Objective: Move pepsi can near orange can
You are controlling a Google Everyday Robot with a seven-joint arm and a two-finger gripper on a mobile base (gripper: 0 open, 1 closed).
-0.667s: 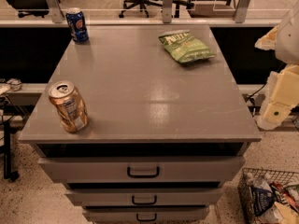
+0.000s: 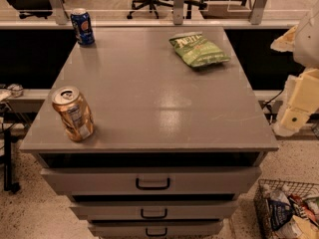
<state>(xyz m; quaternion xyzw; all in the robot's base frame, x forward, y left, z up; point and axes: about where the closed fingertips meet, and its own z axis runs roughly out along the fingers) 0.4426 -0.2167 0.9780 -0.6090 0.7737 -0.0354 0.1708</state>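
One grey counter (image 2: pixel 159 108) fills the view, with three drawers (image 2: pixel 149 180) stacked under its front edge, all closed or nearly so. One cream-coloured arm (image 2: pixel 304 39) stands off the counter's right side at 3 o'clock. It hangs roughly upright, with the hand (image 2: pixel 294 108) at its lower end, just beyond the right edge and well above the top. Whether the hand is spread or pressed together I cannot tell; it holds nothing that can be seen. One wire basket (image 2: pixel 286 208) of packets sits on the floor at 5 o'clock.

On the counter lie three things. One green chip bag (image 2: pixel 198 49) lies flat at 1 o'clock, near the back edge. There are two cans, both upright. The orange can (image 2: pixel 74 113) stands at 8 o'clock, close to the left edge and near the front edge. The pepsi can (image 2: pixel 82 27) stands at 11 o'clock, in the far-left corner, just inside the back and left edges. The two cans are well apart.

The middle of the top, the whole right-front quarter and the strip along the left side between the cans are bare.
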